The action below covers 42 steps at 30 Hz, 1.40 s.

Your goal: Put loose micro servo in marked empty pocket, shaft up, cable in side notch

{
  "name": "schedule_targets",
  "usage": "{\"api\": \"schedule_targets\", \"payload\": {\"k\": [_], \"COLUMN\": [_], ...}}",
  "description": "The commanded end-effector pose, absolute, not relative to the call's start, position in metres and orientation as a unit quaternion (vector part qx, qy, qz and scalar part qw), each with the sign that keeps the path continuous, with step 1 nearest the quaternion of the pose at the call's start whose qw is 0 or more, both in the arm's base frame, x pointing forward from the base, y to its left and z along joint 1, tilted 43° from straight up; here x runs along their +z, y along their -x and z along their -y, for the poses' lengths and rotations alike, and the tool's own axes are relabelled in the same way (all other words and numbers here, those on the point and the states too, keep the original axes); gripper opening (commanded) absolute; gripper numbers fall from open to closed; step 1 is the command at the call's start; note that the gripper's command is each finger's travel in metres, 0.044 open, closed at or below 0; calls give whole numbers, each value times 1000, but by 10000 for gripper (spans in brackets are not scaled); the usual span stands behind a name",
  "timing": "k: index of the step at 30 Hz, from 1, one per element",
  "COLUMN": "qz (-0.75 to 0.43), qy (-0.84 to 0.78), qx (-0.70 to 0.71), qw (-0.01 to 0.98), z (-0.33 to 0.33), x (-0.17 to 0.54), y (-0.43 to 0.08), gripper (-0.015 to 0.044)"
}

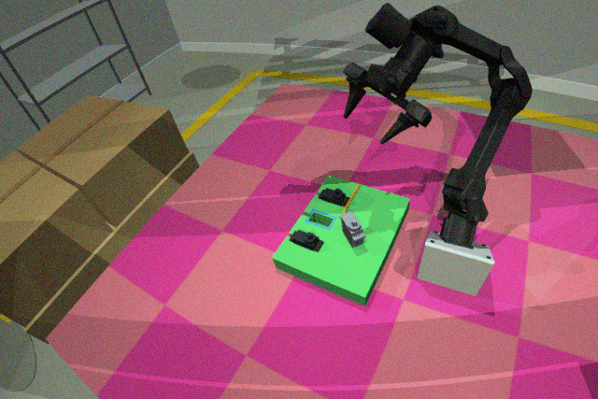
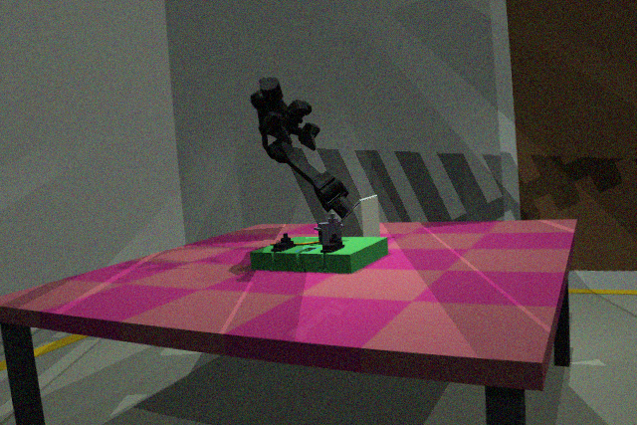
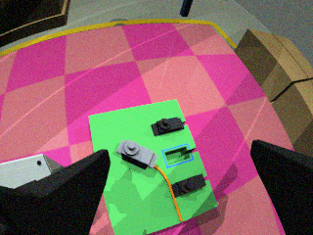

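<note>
The arm arches high from its base, wrist bent downward; the tool (image 1: 372,130) hangs wide open, holding nothing.

"What sort of place am I driving in?"

"A warehouse or workshop, I'd say: bare grey metal shelving (image 1: 63,37), stacked brown cardboard boxes (image 1: 81,182) off the checkered pink table's (image 1: 203,298) left edge, yellow floor line (image 1: 217,105) round its far corner."

Wrist view: fingers cropped by frame edges.

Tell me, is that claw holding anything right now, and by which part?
Nothing is held. The gripper hangs open, high above the green deck; the grey servo lies loose there.
</note>
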<state>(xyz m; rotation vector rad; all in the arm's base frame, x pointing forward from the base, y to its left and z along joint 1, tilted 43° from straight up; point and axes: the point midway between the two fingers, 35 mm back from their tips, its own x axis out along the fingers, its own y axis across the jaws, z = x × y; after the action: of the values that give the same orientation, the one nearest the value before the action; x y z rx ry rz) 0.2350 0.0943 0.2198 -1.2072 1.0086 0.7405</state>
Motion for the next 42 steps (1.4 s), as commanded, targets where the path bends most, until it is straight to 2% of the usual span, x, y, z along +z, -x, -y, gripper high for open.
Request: {"api": "schedule_targets", "payload": {"k": [1,22,42], "qz": [-491,-635,-647], "qy": [490,283,104], "qx": [287,36,-250], "qw": [661,718,712], "z": [-92,-79,-60], "x": [205,148,95], "y": [-241,-259,-263], "gripper": [440,440,440]}}
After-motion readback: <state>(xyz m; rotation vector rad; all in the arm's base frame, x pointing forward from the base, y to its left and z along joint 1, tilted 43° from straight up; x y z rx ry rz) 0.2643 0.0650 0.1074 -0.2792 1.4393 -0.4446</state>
